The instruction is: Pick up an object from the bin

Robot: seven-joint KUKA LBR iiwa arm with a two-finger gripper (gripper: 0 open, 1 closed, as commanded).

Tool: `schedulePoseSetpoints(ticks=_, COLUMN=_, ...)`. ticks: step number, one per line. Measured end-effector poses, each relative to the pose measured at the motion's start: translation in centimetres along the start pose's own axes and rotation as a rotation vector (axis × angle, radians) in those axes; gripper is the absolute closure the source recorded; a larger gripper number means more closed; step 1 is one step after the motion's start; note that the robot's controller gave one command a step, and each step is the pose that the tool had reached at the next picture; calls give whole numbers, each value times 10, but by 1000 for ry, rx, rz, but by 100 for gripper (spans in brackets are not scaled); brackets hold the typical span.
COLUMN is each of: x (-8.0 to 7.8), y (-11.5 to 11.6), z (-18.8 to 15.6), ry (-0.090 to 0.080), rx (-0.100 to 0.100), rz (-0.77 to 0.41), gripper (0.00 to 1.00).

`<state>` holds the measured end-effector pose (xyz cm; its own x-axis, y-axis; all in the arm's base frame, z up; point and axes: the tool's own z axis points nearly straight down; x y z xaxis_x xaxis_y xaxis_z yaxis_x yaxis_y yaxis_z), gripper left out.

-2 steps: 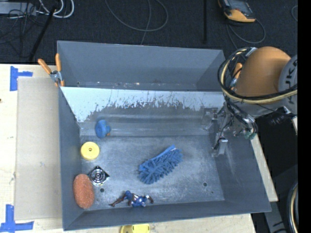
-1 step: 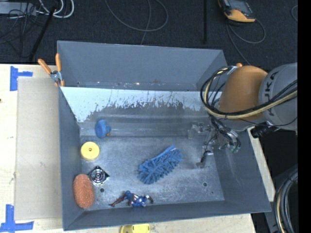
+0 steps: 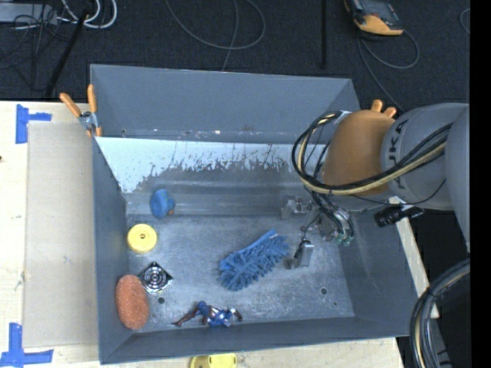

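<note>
Logging: my pincer (image 3: 301,253), just beside the three o'clock end of a blue bristly brush (image 3: 249,263), mid-bin (image 3: 230,129); spread or pressed together, I cannot tell. Yellow disc (image 3: 142,238) at nine o'clock.

A dark carpeted floor (image 3: 192,52) stretches across the far side of the scene. Thin dark cables (image 3: 222,46) loop loosely over it, and a bundle of white cables (image 3: 96,6) lies at the far left. A slim dark pole (image 3: 323,29) rises right of the middle. At the far right rests a small orange and black device (image 3: 374,18).
</note>
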<state>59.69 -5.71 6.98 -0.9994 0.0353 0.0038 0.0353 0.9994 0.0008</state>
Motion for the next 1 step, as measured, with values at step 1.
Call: schedulePoseSetpoints(ticks=1, x=14, y=41, z=0, ry=-3, rx=0, rz=-23, gripper=0)
